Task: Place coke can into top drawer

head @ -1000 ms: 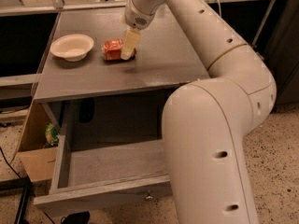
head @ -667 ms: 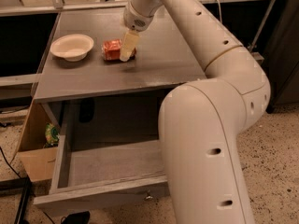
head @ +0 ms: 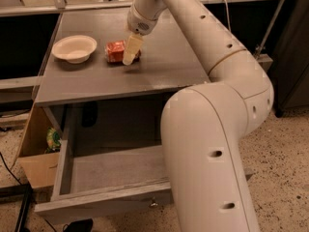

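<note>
Gripper (head: 129, 56) is down on the grey tabletop (head: 164, 69), about mid-depth and a bit left of centre, right against the right end of the coke can (head: 115, 51). The cream gripper body overlaps the can's right end from this angle, but it's not clamped on the can; I can't tell whether it's apart or together. It's tilted, with the tip low and pointing toward the front-left, and the wrist (head: 141, 21) above it toward the back edge. The can lies on its side on the tabletop, long axis roughly parallel to the front edge; it's red-orange with white marks. So the can is on the table, not in the drawer. The cream bowl (head: 74, 48) sits upright just left of the can, near the left edge, with a small gap between them. The top drawer (head: 111, 170) is pulled out under the front edge of the table, with its interior floor visible, its pale worn front panel toward the camera and a small metal knob (head: 153, 203) at the front. The arm (head: 217, 129) comes up from bottom right, covers the drawer's right part and reaches over the table's right side to the can. A cardboard box (head: 35, 153) stands on the floor left of the drawer, with something green (head: 53, 139) at its inner side.
</note>
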Controlling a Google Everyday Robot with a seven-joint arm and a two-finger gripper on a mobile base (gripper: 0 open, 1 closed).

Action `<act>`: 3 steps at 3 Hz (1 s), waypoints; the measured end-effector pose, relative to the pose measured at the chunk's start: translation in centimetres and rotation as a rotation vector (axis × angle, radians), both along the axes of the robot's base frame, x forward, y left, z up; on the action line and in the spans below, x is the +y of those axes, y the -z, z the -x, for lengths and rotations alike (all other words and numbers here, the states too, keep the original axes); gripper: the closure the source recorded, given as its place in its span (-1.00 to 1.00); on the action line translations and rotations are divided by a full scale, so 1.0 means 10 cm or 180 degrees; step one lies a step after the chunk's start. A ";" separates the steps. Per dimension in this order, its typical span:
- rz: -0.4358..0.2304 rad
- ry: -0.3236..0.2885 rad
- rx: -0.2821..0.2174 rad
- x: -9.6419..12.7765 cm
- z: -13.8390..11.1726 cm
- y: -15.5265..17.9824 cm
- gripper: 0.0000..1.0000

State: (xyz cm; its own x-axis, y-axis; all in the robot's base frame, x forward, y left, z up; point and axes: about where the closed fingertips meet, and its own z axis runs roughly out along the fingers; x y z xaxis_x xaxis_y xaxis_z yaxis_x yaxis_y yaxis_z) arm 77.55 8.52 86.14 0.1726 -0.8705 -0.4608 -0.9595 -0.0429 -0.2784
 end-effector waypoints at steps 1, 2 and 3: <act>-0.0009 -0.0002 0.0046 0.01 -0.01 0.06 -0.64; -0.0008 -0.0006 0.0066 0.02 -0.01 0.08 -0.31; -0.0008 -0.0006 0.0066 0.02 -0.01 0.08 0.28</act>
State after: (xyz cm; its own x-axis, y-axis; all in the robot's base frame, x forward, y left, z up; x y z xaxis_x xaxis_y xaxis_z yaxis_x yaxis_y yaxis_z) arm 77.61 8.76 85.33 0.1647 -0.8690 -0.4665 -0.9650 -0.0440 -0.2586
